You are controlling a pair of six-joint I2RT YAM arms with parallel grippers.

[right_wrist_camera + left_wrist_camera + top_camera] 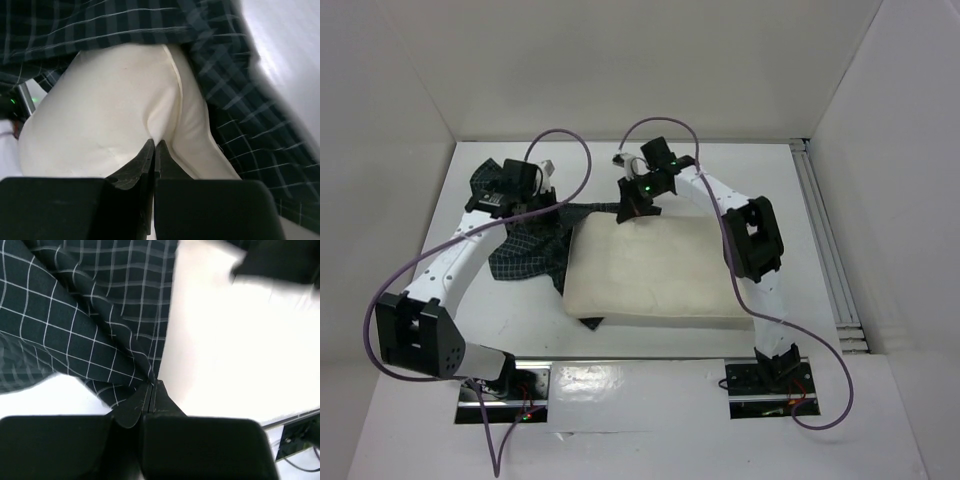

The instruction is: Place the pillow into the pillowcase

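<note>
Cream pillow (pixel 660 270) lies mostly bare, its left end on top of the checked pillowcase (pixel 525 250). The right gripper (pixel 154 146), jaws pinched tight, nips the pillow's far corner at its tips, seemingly to feed it in. The left gripper (pixel 152 386), equally closed, clamps the case's edge, likely holding the mouth.

The right fingers (pixel 134 169) are pressing tightly together, their tips pinching a small pucker in the pillow (pixel 105 110). The cream pillow is filling the middle of the view, while the pillowcase (pixel 245 120) is draping across its top and down its right side.
</note>
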